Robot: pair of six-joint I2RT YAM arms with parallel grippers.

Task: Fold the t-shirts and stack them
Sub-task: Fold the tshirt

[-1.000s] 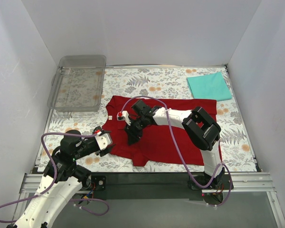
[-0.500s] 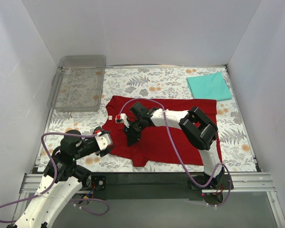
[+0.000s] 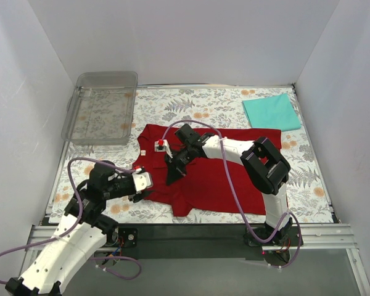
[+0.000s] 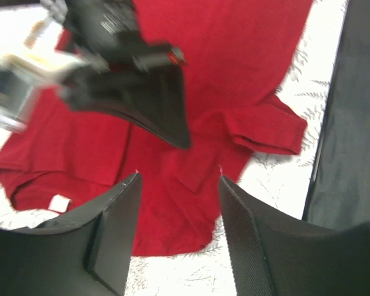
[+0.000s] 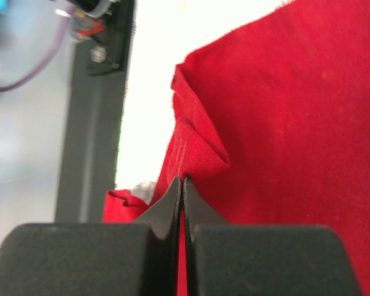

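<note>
Counting one done: I see the teal t-shirt (image 3: 271, 112) folded at the floral mat's (image 3: 191, 108) far right corner, red t-shirt (image 3: 234, 179) flat mid-mat, my right gripper (image 5: 184, 180) pinching its cloth, left gripper (image 4: 179, 191) part open and empty; stacking remains.

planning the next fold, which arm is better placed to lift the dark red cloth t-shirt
Right: the right end effector is shut on a pinched fold of the dark red cloth t-shirt; the left end effector hangs open over the shirt's edge.
</note>
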